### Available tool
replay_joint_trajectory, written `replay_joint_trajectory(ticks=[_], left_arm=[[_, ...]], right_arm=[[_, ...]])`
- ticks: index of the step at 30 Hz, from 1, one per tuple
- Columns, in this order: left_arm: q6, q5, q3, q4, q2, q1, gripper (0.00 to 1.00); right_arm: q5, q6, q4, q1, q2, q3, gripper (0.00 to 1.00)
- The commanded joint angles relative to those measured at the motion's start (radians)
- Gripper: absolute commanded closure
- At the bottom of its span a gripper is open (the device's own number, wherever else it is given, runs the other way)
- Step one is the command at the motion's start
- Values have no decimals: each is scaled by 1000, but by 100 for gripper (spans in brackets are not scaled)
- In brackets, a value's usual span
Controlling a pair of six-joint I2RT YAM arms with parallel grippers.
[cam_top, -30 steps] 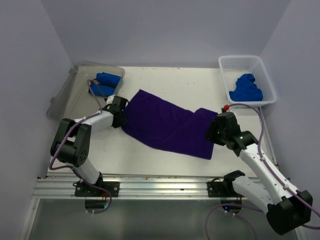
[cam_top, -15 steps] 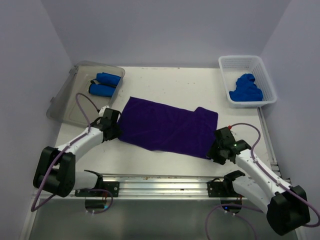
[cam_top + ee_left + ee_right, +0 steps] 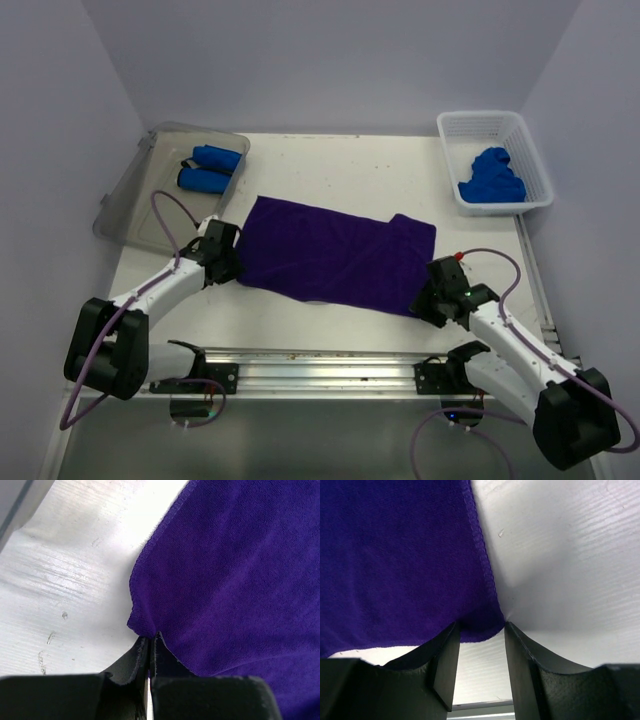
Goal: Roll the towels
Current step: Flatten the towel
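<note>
A purple towel [image 3: 335,255] lies spread flat across the middle of the table. My left gripper [image 3: 231,268] is at the towel's near left corner. In the left wrist view the gripper [image 3: 150,640] is shut on that corner of the towel [image 3: 235,570]. My right gripper [image 3: 424,301] is at the near right corner. In the right wrist view the gripper [image 3: 480,630] is open, and the corner of the towel [image 3: 395,555] lies between its fingertips on the table.
A clear bin [image 3: 140,195] at the back left holds two rolled blue towels [image 3: 207,168]. A white basket [image 3: 520,130] at the back right holds a crumpled blue towel [image 3: 490,178]. A metal rail [image 3: 320,365] runs along the near edge.
Both arms drew back toward the near edge and the left one pulled its side of the towel closer. In the last half second the arms barely moved.
</note>
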Motion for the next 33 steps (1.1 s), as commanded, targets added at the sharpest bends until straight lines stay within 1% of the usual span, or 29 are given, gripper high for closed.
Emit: replay_joint_trajectory(ticks=[1,4,5,7,8,10,13,15,16,18,19,20,21,23,24,26,27,28,29,30,32,33], left_arm=[[18,3,13,-3,-4,2,100],[18,8,19,-3,-7,2,100],[18,8,17,-3,-9,2,100],[18,12,16,3,-12,2,100],[19,12,16,5,-9,2,100],[24,13,14,7,-6,2,100],[33,14,31,-10,-13,3,100],[44,17,49,-32,-24,2,100],[50,16,80,-41,-38,2,100],[71,11,120,-73,-50,3,100],[80,3,175,-87,-55,3,100],[90,-4,206,-99,-55,3,100],[106,-10,271,-125,-55,3,100],[123,-38,342,-151,-55,5,100],[142,-46,417,-179,-56,5,100],[168,-61,496,-217,-61,5,100],[176,-66,570,-231,-64,5,100],[183,-73,606,-240,-75,5,100],[200,-78,638,-254,-79,5,100],[206,-81,702,-265,-85,5,100],[231,-89,764,-297,-98,5,100],[235,-92,822,-309,-101,5,100]], right_arm=[[39,5,39,1,39,-16,56],[45,4,59,1,51,-31,70],[49,4,67,1,51,-36,78],[57,8,77,-1,51,-45,86],[60,8,77,-1,48,-45,92],[66,5,70,-1,41,-38,100],[69,0,30,-1,9,-1,100],[80,-5,2,-1,-44,31,100],[106,-17,-30,1,-57,80,100],[132,-55,-42,1,-79,146,100],[148,-108,-65,1,-73,235,100],[186,-133,-77,-2,-65,286,100],[203,-158,-99,-1,-38,389,100],[247,-227,-110,-1,-12,488,100],[263,-248,-110,-2,14,580,100],[295,-299,-111,-1,37,666,100],[304,-311,-116,-4,56,747,100],[310,-334,-116,-6,65,787,100],[315,-345,-119,-7,74,826,100],[324,-365,-125,-10,79,896,100],[335,-380,-137,-10,90,962,100],[339,-387,-148,-13,88,1017,100]])
